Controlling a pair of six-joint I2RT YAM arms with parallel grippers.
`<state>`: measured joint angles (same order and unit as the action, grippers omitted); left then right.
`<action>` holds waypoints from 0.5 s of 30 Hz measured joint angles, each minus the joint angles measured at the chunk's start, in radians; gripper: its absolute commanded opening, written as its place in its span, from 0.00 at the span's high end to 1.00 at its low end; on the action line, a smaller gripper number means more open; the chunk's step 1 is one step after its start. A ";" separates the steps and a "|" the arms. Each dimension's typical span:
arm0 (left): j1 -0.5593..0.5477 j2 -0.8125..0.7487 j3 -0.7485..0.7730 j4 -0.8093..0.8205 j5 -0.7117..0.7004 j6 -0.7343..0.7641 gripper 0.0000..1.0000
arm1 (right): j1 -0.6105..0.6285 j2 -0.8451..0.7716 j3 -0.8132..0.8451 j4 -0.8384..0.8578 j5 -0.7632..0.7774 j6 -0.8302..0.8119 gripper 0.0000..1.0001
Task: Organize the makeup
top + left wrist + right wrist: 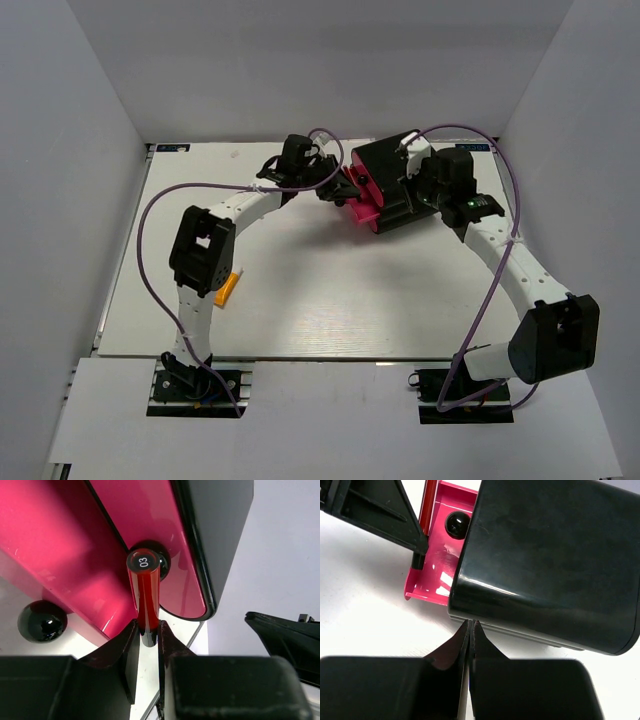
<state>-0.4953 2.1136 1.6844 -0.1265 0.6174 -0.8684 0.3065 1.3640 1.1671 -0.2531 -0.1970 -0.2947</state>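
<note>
Red pencil (146,592) pinched in left gripper's (148,630) jaws, its end before a pink drawer's (135,510) black knob (164,562); right gripper (471,626), jaws pressed together, at black box (550,555); orange tube (227,287) well apart.

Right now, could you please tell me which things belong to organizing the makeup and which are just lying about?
Job: red pencil in the left hand; orange tube; black box, its pink drawer open.
Lying about: nothing.

White table (300,300), matte. Plain pale-grey walls (330,60) enclose three sides. Light even, diffuse; shadows soft.
</note>
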 measured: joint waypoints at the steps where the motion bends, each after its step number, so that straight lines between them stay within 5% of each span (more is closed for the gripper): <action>1: -0.002 0.002 0.000 -0.002 0.000 -0.002 0.88 | -0.003 0.000 0.000 0.002 0.000 0.000 1.00; 8: -0.004 0.030 0.042 -0.040 -0.007 -0.008 0.58 | -0.016 0.000 0.000 0.004 -0.011 0.000 1.00; 15: -0.006 0.059 0.084 -0.060 -0.008 -0.013 0.53 | -0.026 0.000 0.000 0.018 -0.015 0.000 1.00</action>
<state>-0.5014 2.1727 1.7683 -0.1864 0.6090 -0.8810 0.2802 1.3643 1.1671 -0.2356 -0.2123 -0.2947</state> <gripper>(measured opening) 0.466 0.014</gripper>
